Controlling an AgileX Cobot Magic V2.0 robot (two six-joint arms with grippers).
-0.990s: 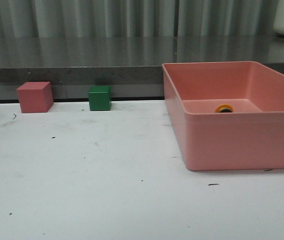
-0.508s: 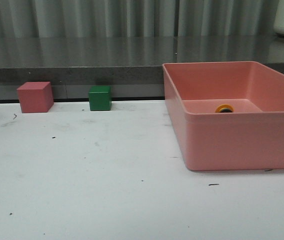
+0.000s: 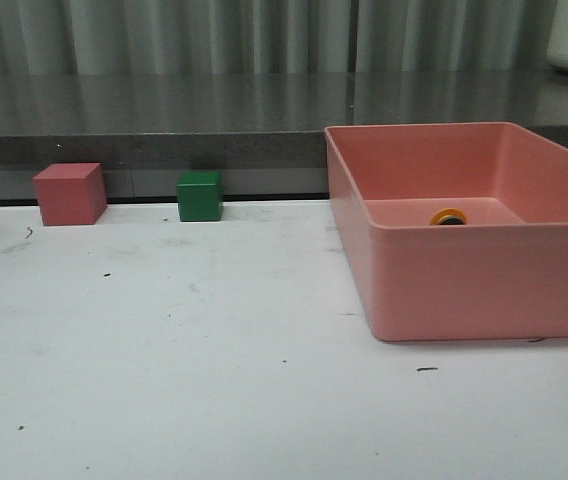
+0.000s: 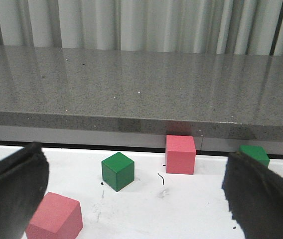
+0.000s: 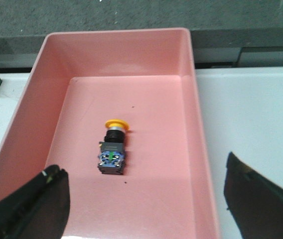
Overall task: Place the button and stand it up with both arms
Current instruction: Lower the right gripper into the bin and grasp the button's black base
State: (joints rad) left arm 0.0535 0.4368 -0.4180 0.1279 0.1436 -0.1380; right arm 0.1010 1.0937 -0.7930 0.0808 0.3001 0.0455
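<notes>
The button (image 5: 112, 149) lies on its side on the floor of the pink bin (image 5: 201, 149), with its yellow cap (image 5: 116, 124) pointing at the bin's far wall. In the front view only the button's yellow cap (image 3: 449, 216) shows over the wall of the bin (image 3: 464, 280). My right gripper (image 5: 143, 163) hangs open above the bin's near end, short of the button and holding nothing. My left gripper (image 4: 134, 154) is open over the table on the left side, empty. Neither arm shows in the front view.
A red cube (image 3: 69, 193) and a green cube (image 3: 200, 196) stand at the table's back edge, under a grey stone ledge (image 3: 164, 110). The left wrist view shows another green cube (image 4: 118, 171) and a red cube (image 4: 54, 219) nearer that gripper.
</notes>
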